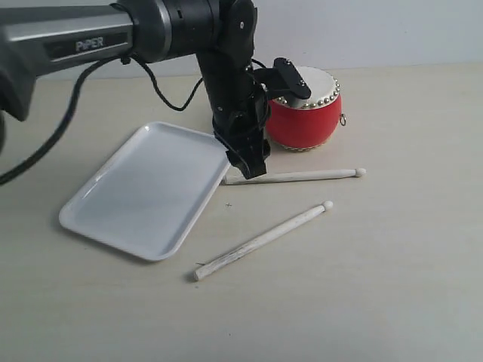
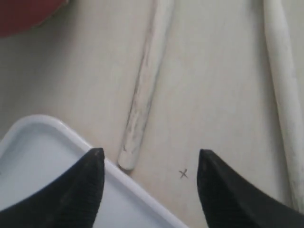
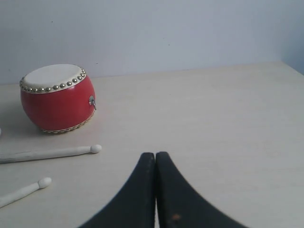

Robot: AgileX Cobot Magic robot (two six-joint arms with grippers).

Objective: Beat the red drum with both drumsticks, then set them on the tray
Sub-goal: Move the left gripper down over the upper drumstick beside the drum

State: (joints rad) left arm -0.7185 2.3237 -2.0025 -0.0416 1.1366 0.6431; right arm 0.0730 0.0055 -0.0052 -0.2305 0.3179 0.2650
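The red drum [image 1: 306,121] with its cream skin stands at the back of the table, and also shows as the red drum [image 3: 57,97]. One drumstick [image 1: 302,176] lies in front of the drum, its butt end against the white tray [image 1: 143,188]. The other drumstick [image 1: 264,240] lies slanted nearer the front. My left gripper [image 1: 251,167] hangs open over the tray's right rim. In the left wrist view the left gripper [image 2: 149,159] is empty, with the first drumstick's [image 2: 142,95] butt end below the gap, beside the tray [image 2: 42,161]. My right gripper [image 3: 155,156] is shut and empty, away from both sticks.
The second drumstick [image 2: 285,85] runs along one side of the left wrist view. A small pencilled cross [image 2: 183,174] marks the table between the fingers. The black arm and its cable [image 1: 45,151] pass over the table's back left. A pale wall stands behind the drum.
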